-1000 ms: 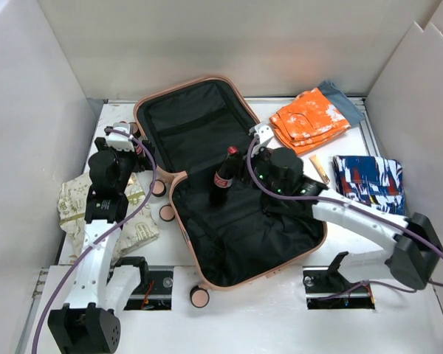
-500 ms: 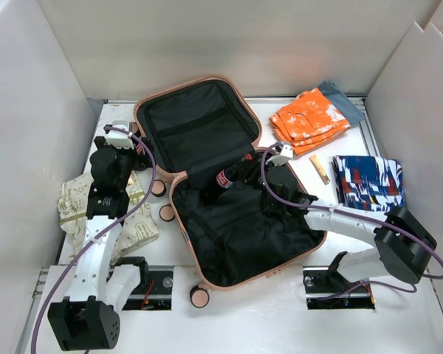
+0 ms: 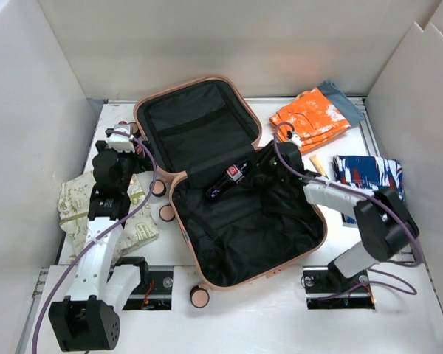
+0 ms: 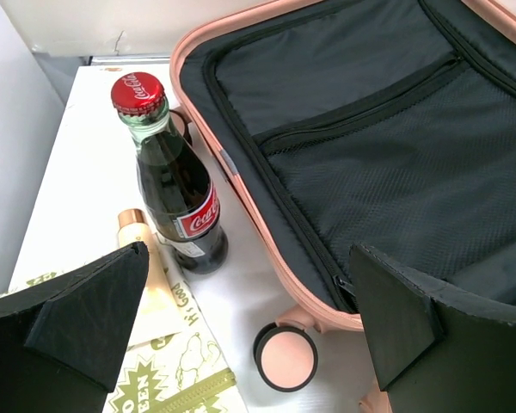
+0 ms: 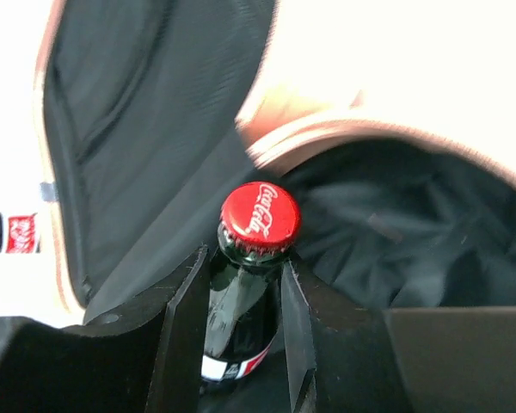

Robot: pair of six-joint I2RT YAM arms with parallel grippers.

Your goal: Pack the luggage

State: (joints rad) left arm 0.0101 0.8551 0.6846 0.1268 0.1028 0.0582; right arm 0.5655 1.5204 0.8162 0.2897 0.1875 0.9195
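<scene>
Clutter first. Ahead of the left gripper [image 4: 248, 258], just left of its centre line, a standing cola bottle [image 4: 176, 198] is upright on the white table [image 4: 95, 155], close beside the pink outer rim of the luggage [image 4: 241, 185]. A pale tube w/ coppery cap [image 4: 146, 258] lies against the bottle's base. A cream pouch w/ green print [image 4: 168, 379] sits under the left finger. A pink wheel [image 4: 284, 355] is low between the jaws. Right of the jaws: lid lining w/ zipped mesh pocket [image 4: 396, 172].

Left jaws spread wide, holding nothing, touching nothing.

Right gripper [image 5: 245, 292] is clamped on the held cola bottle [image 5: 258, 215], fingers [image 5: 185, 318] pinching the neck just below the red cap. From above the bottle is tilted, base away from the hinge, over the black lining. Can't tell if the base touches the fabric.

Luggage lies open mid-table, both halves up. Pink rim crosses just beyond the cap. Open lining to either side of the right jaws.

Behind and right of the right arm, outside the shell: orange print cloth [image 3: 310, 118] on a grey-blue one [image 3: 343, 96], small tan item [image 3: 320, 168], blue-white print cloth [image 3: 369, 181]. White walls close in on three sides.
</scene>
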